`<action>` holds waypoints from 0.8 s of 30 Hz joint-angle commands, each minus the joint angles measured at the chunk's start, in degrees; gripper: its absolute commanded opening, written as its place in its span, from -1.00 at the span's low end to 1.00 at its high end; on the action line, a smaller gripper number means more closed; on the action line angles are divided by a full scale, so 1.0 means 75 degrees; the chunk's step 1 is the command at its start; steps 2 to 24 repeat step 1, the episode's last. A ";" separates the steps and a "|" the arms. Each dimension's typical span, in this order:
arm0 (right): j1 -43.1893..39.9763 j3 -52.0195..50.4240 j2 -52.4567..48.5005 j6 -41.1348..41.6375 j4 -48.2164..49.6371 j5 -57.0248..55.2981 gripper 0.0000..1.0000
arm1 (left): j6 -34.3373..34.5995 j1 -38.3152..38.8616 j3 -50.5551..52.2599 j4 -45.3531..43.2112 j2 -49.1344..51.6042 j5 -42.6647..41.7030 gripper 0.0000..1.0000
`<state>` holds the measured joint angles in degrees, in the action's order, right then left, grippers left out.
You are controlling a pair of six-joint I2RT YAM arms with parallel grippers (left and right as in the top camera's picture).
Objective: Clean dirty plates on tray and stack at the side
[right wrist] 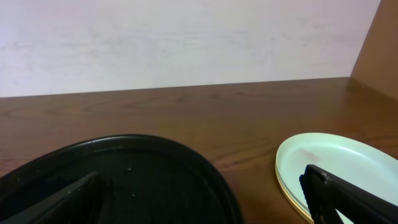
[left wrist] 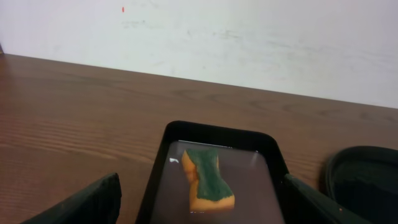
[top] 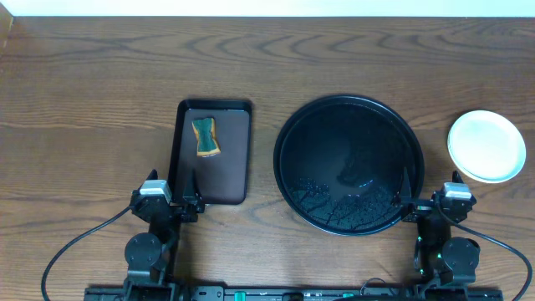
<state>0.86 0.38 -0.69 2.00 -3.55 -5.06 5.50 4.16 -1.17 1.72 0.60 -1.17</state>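
Note:
The large round black tray (top: 349, 164) lies right of centre with no plates on it; it also shows in the right wrist view (right wrist: 124, 180). The plates (top: 486, 145) sit stacked on the table to its right, a mint-white one on top with a pale yellow rim under it in the right wrist view (right wrist: 329, 165). My left gripper (top: 171, 201) is open and empty at the near end of the brown tray (left wrist: 199, 211). My right gripper (top: 430, 201) is open and empty between the black tray and the stack (right wrist: 202, 205).
A small rectangular dark brown tray (top: 214, 150) left of centre holds a yellow-and-green sponge (top: 206, 137), also in the left wrist view (left wrist: 207, 179). A white wall runs along the table's far edge. Cables trail from both grippers toward the near edge.

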 commanded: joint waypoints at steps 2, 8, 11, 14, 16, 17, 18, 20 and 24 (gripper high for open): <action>-0.0061 -0.0009 0.0047 0.0099 -0.0015 -0.0122 0.99 | -0.0131 -0.0032 0.0125 0.0315 -0.0050 0.0017 0.63; -0.0061 -0.0009 0.0047 0.0099 -0.0015 -0.0122 0.99 | -0.0131 -0.0032 0.0125 0.0315 -0.0050 0.0017 0.63; -0.0061 -0.0009 0.0047 0.0099 -0.0015 -0.0122 0.99 | -0.0131 -0.0032 0.0125 0.0315 -0.0050 0.0017 0.63; -0.0061 -0.0009 0.0047 0.0099 -0.0015 -0.0122 0.99 | -0.0131 -0.0032 0.0125 0.0315 -0.0050 0.0017 0.63; -0.0061 -0.0009 0.0047 0.0099 -0.0015 -0.0122 0.99 | -0.0131 -0.0032 0.0125 0.0315 -0.0050 0.0017 0.63; -0.0061 -0.0009 0.0047 0.0099 -0.0015 -0.0122 0.99 | -0.0131 -0.0032 0.0125 0.0315 -0.0050 0.0017 0.63; -0.0061 -0.0009 0.0047 0.0099 -0.0015 -0.0122 0.99 | -0.0131 -0.0032 0.0125 0.0315 -0.0050 0.0017 0.63; -0.0061 -0.0009 0.0047 0.0099 -0.0015 -0.0122 0.99 | -0.0131 -0.0032 0.0125 0.0315 -0.0050 0.0017 0.63; -0.0061 -0.0009 0.0047 0.0099 -0.0015 -0.0122 0.99 | -0.0131 -0.0032 0.0125 0.0315 -0.0050 0.0017 0.63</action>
